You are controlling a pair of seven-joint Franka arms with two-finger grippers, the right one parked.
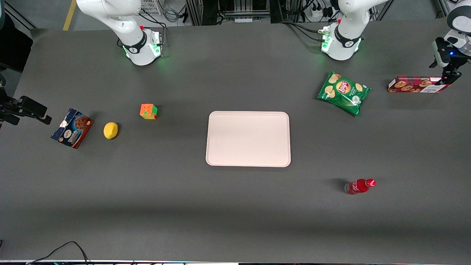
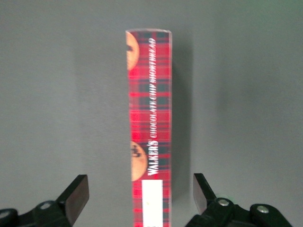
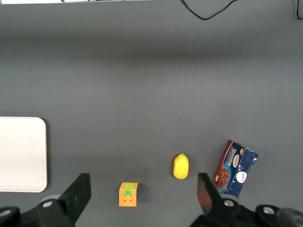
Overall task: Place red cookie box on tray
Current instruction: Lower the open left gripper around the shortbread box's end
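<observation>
The red cookie box [image 1: 417, 84] lies flat on the table toward the working arm's end, farther from the front camera than the pale pink tray [image 1: 248, 139]. The tray has nothing on it. My gripper [image 1: 449, 77] hangs well above the box's outer end, the one with the white label patch. In the left wrist view the tartan box [image 2: 150, 118] runs lengthwise between the fingers, and the gripper [image 2: 139, 183] is open. A clear gap shows on each side of the box, with no finger touching it.
A green chips bag [image 1: 344, 93] lies between the cookie box and the tray. A red bottle [image 1: 360, 186] lies on its side nearer the front camera. Toward the parked arm's end sit a colour cube [image 1: 148, 111], a lemon [image 1: 110, 130] and a dark-blue cookie box [image 1: 72, 127].
</observation>
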